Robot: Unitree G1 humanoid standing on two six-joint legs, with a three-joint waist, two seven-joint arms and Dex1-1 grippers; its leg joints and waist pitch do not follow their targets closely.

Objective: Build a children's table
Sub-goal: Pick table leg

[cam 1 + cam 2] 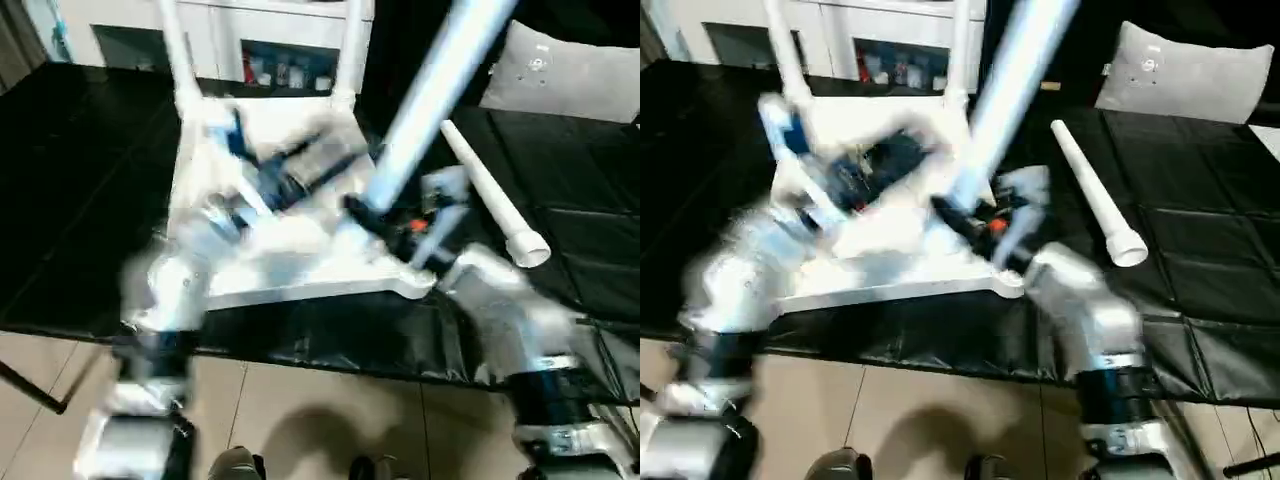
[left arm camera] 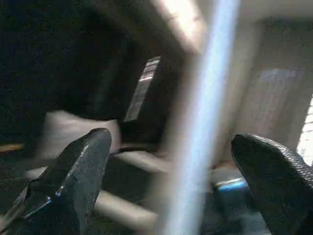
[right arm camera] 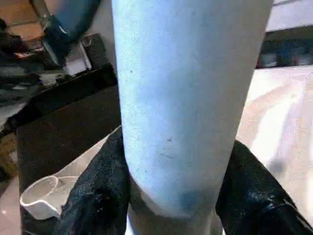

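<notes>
The white table top lies underside up on the black cover. Two white legs stand upright in its far corner sockets. My right gripper is shut on a third leg, which slants up and to the right over the near right corner; in the right wrist view both fingers press against its wide end. My left gripper, blurred, hovers over the top's middle. It is open, and the held leg shows beyond its fingers. A fourth leg lies loose on the cover to the right.
A grey cushion rests at the back right. A white cabinet with a shelf of small items stands behind the table. The cover's front edge drops to a tiled floor.
</notes>
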